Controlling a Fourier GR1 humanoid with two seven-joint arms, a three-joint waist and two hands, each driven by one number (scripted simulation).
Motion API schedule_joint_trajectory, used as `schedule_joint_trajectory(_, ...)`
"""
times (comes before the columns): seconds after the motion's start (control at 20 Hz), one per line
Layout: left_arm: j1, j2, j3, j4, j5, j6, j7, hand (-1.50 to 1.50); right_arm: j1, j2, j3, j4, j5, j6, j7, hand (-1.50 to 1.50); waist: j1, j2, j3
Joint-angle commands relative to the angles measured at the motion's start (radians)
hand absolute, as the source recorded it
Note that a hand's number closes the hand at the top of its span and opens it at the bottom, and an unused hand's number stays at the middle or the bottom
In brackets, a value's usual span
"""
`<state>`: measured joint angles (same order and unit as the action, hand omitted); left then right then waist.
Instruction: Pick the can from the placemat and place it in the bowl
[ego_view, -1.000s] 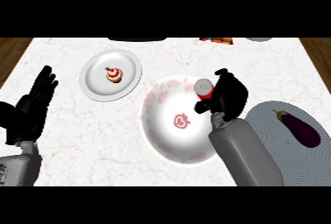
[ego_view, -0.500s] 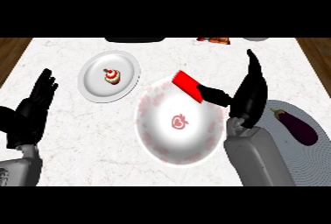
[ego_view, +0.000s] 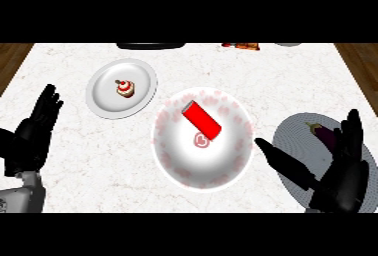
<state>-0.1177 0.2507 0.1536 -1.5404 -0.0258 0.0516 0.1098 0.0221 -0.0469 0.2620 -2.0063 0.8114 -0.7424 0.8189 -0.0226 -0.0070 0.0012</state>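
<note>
Released can (ego_view: 201, 120) now lying in bowl (ego_view: 177, 170), right hand (ego_view: 341, 180) withdrawn, spread.

Kitchen: white marble counter (ego_view: 184, 62), plate (ego_view: 103, 102) with small cake (ego_view: 125, 88), patterned bowl (ego_view: 173, 165), aubergine (ego_view: 323, 134) on grey placemat (ego_view: 291, 137).

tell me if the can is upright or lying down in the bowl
Lying down: the red can shows its long side, tilted diagonally across the bowl.

The can (ego_view: 201, 119) lies on its side in the bowl (ego_view: 177, 167). Left of the bowl and farther back sits a plate (ego_view: 103, 102) bearing a cupcake (ego_view: 125, 88). Right of the bowl lies the placemat (ego_view: 295, 142), an eggplant (ego_view: 326, 136) on it.
</note>
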Motion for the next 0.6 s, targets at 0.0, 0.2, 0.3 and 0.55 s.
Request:
schedule_joint_trajectory(0.0, -0.003, 0.019, 0.014, -0.006, 0.005, -0.013, 0.007, 0.0, 0.295, -0.052, 0.08, -0.225, -0.111, -0.066, -0.112, -1.5, -0.007, -0.001, 0.001)
schedule_joint_trajectory(0.2, 0.063, -0.001, 0.013, -0.03, 0.012, -0.018, -0.033, 0.0, 0.465, -0.107, 0.141, -0.346, -0.284, -0.118, -0.249, -1.5, -0.001, -0.002, 0.001)
schedule_joint_trajectory(0.3, 0.044, -0.003, 0.006, -0.056, 0.01, -0.012, 0.01, 0.0, 0.519, -0.181, 0.143, -0.416, -0.383, -0.098, -0.344, -1.5, -0.003, -0.003, 0.002)
schedule_joint_trajectory(0.55, -0.043, 0.029, 0.044, 0.008, 0.025, -0.02, 0.041, 0.0, 0.622, -0.211, 0.15, -0.375, -0.552, -0.15, -0.623, -1.5, -0.007, -0.002, 0.002)
